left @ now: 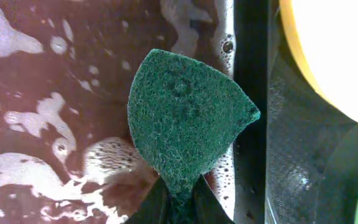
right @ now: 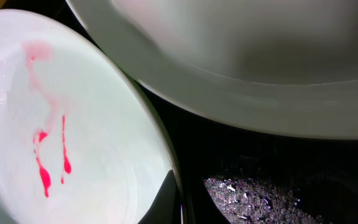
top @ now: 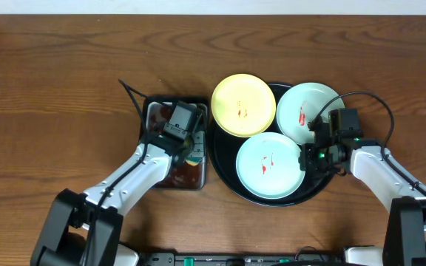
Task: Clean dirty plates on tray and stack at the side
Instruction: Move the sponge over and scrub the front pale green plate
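- All three plates lie smeared on the tray; none is cleaned or stacked.
- Left tool pinches the sponge over the soapy pan.
- Right tool sits at the front plate's rim; I cannot tell its grip.

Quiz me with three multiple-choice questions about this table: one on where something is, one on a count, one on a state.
1. Where is the green sponge?
A) in a sink
B) over the pan of brown sudsy liquid
C) on the floor

2. How many plates sit on the black tray?
A) one
B) two
C) three

3. The front mint plate is:
A) streaked with red
B) spotless
C) broken in half

Answers:
1 B, the left wrist view shows suds right behind it.
2 C, the yellow plate, the back mint plate and the front one.
3 A, red streaks mark its middle.
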Tool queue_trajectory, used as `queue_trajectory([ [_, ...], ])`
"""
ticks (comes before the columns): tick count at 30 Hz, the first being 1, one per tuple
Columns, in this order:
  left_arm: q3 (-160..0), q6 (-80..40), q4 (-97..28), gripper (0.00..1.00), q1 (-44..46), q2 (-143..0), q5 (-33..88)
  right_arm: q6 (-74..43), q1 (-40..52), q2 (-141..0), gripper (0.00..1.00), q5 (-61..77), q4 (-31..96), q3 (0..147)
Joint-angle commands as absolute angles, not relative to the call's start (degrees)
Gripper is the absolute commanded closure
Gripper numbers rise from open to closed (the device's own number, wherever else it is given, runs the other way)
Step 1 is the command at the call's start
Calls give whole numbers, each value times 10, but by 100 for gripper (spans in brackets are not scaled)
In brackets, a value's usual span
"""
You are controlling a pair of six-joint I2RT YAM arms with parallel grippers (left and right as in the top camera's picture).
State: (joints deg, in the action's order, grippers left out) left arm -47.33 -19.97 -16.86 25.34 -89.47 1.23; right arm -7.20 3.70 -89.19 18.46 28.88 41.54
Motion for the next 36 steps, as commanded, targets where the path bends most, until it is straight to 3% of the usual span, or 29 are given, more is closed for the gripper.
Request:
queue_trajectory([
  [1, -472, -209, -168, 93, 257, -870, 20, -76, 39, -896, 99, 178, 287, 422],
  [10, -478, -209, -181, 93, 258, -773, -5, -76, 39, -896, 99, 178, 287, 422],
  [17, -478, -241, -121, 93, 309, -775, 76, -77, 39, -896, 99, 180, 287, 422],
  [26, -547, -273, -50, 93, 447, -914, 84, -77, 43, -896, 99, 185, 295, 421],
  [36, -586, -311, 41, 93, 519, -1064, 84, -76, 70, -897, 99, 182, 289, 419],
])
